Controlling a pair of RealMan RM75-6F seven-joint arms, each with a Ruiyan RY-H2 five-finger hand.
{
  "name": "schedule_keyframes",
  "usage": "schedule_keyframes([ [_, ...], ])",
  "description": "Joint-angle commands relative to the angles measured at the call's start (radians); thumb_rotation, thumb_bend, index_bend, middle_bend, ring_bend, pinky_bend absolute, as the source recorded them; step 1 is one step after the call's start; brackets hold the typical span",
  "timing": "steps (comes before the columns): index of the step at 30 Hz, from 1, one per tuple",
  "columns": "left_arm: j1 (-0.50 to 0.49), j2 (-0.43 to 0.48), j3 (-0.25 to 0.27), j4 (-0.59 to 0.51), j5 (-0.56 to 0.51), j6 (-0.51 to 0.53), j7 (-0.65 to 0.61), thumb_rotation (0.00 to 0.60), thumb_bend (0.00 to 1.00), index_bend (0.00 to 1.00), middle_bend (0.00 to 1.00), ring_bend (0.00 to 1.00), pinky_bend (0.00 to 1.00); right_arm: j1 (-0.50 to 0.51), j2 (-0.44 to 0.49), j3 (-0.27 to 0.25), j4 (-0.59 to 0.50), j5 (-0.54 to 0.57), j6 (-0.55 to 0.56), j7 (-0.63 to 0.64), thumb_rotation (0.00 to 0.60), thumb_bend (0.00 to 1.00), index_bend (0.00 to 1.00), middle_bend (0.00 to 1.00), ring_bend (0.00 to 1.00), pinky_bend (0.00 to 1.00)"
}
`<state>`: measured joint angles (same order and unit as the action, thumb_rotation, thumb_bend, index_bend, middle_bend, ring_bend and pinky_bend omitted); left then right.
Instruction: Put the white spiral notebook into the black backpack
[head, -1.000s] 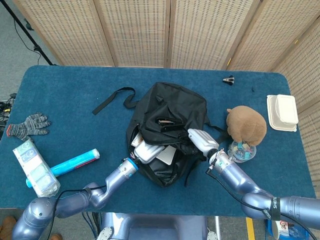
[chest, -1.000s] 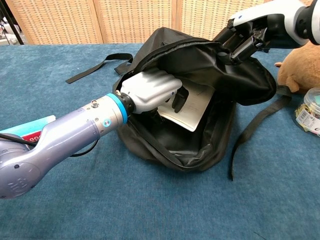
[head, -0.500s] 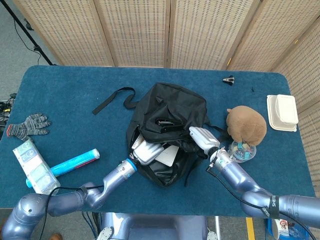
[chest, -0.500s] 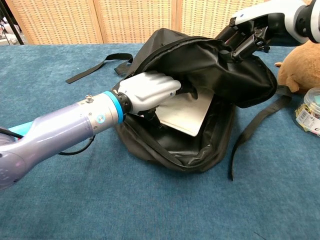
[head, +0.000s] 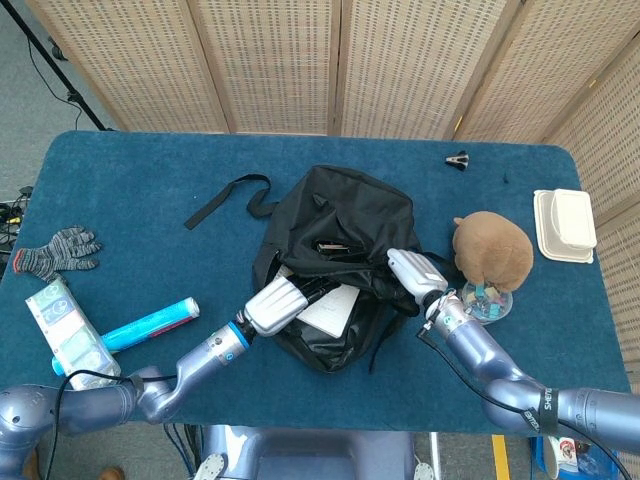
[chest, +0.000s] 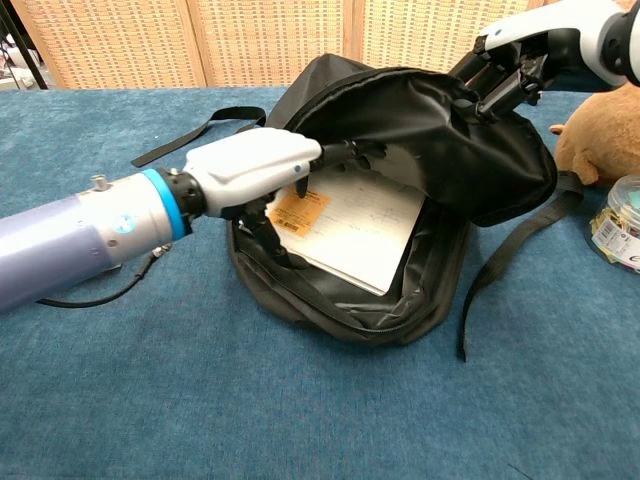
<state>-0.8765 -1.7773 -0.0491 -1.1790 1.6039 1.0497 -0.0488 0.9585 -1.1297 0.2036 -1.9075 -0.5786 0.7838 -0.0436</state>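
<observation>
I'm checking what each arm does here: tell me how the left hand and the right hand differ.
The left hand sits low at the black backpack mouth, fingers stretched over the white spiral notebook lying inside; whether it grips is unclear. The right hand is higher, at the far side, clamped on the backpack's upper flap and holding it up. Both are white hands on grey arms, working at the same opening.

On my feed the backpack was black, the notebook inside it white with an orange label. The table was deep blue. I saw a brown plush toy and what looked like a grey speckled glove.
</observation>
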Motion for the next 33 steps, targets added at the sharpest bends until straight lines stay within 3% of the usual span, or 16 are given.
schedule_keyframes([
  [1,0.032,0.044,0.05,-0.006,0.069,0.082,-0.126,0.6,0.09,0.08,0.05,0.06,0.4,0.0,-0.005,-0.003,0.008,0.006,0.002,-0.003,0.6,0.69,0.6,0.63,0.53,0.22],
  [13,0.111,0.184,0.131,-0.009,0.168,0.279,-0.376,0.6,0.09,0.14,0.05,0.09,0.4,0.002,-0.025,-0.003,0.034,0.031,-0.003,-0.004,0.6,0.69,0.61,0.63,0.53,0.22],
  [19,0.152,0.246,0.111,0.01,0.143,0.342,-0.417,0.6,0.09,0.15,0.05,0.09,0.4,-0.003,-0.033,-0.008,0.035,0.032,0.0,-0.006,0.6,0.69,0.61,0.63,0.53,0.22],
  [27,0.216,0.317,0.026,0.0,-0.003,0.349,-0.302,0.6,0.14,0.18,0.07,0.11,0.4,-0.019,-0.043,-0.03,0.007,-0.004,0.007,-0.02,0.6,0.69,0.6,0.63,0.53,0.22],
  [33,0.26,0.439,0.0,-0.127,-0.122,0.271,-0.188,0.6,0.14,0.11,0.03,0.07,0.38,-0.041,-0.081,-0.069,-0.022,-0.075,0.015,-0.043,0.6,0.69,0.6,0.63,0.53,0.21],
])
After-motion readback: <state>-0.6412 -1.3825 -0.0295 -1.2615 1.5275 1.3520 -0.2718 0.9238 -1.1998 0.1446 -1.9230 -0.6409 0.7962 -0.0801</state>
